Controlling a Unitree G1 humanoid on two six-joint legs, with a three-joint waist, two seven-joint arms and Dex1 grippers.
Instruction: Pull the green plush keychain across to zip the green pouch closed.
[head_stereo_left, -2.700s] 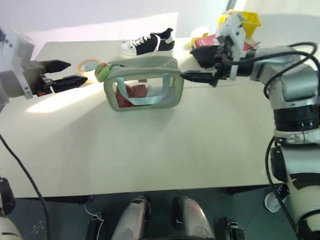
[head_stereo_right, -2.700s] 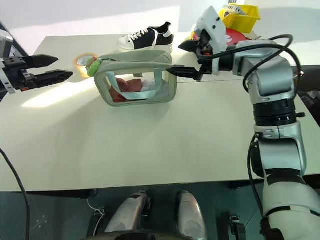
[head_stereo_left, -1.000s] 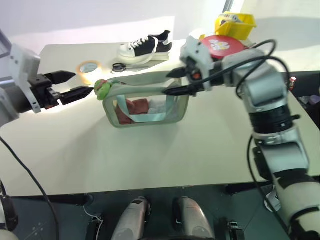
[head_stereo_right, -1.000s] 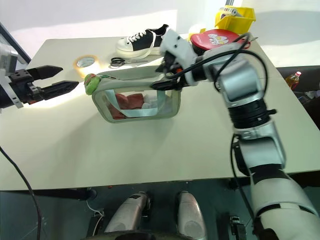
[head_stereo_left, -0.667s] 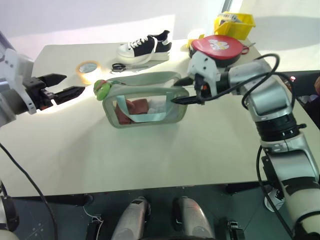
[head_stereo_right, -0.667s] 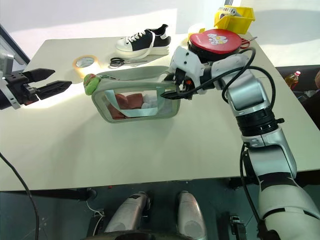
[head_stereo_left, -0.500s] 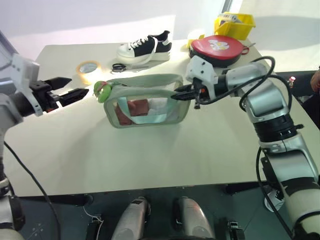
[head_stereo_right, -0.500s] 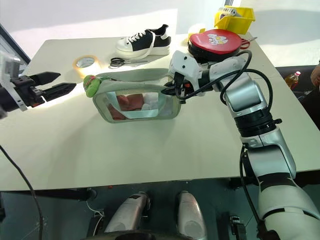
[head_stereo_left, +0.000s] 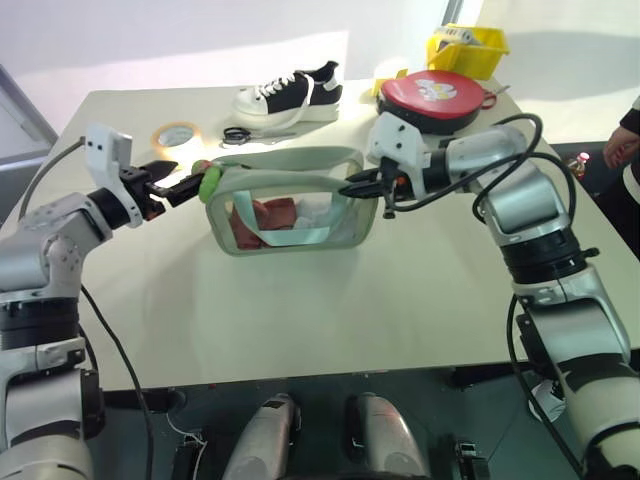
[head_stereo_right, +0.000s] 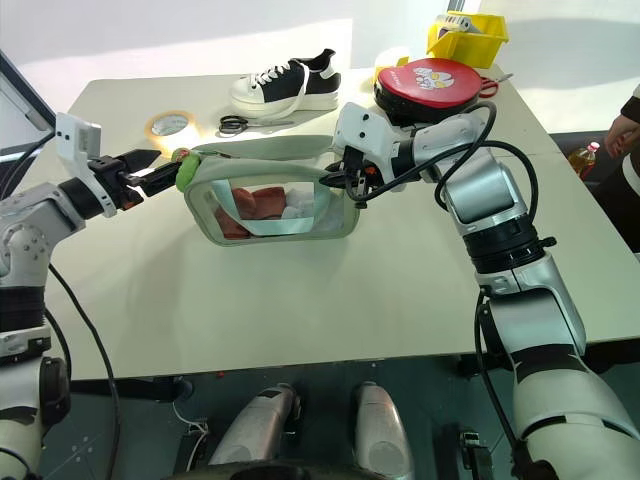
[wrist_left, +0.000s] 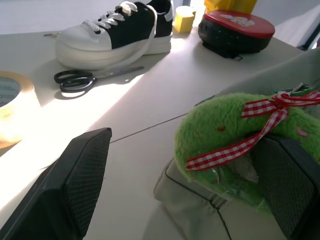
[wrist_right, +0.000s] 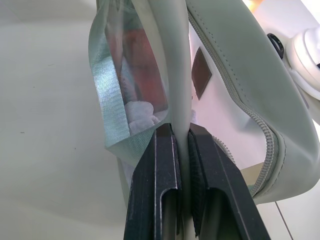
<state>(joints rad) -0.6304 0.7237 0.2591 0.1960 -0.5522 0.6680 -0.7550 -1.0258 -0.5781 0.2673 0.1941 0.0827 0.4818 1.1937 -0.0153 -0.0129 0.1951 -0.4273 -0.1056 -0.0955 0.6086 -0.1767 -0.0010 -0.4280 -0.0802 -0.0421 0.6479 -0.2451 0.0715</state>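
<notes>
The green pouch (head_stereo_left: 300, 215) stands mid-table, red and white contents showing through its clear side. The green plush keychain (head_stereo_left: 209, 181) sits at its left top corner, a red checked ribbon tied round it (wrist_left: 240, 135). My left gripper (head_stereo_left: 183, 183) is open and level, its black fingers (wrist_left: 80, 180) on either side of the plush with a gap only to the left one. At the pouch's right end my right gripper (head_stereo_left: 362, 187) is shut on the pale green rim, with the fabric pinched between its fingers (wrist_right: 162, 165).
Behind the pouch lie a black-and-white sneaker (head_stereo_left: 290, 88), scissors (head_stereo_left: 240, 133) and a yellow tape roll (head_stereo_left: 175, 134). A round red case (head_stereo_left: 432, 92) and a yellow bin (head_stereo_left: 470, 42) stand at the back right. A person's hand (head_stereo_left: 620, 140) shows at the right edge.
My left gripper has come in from the left and its open fingers now straddle the plush. My right gripper has shut on the pouch's right end. The pouch has moved toward the front of the table.
</notes>
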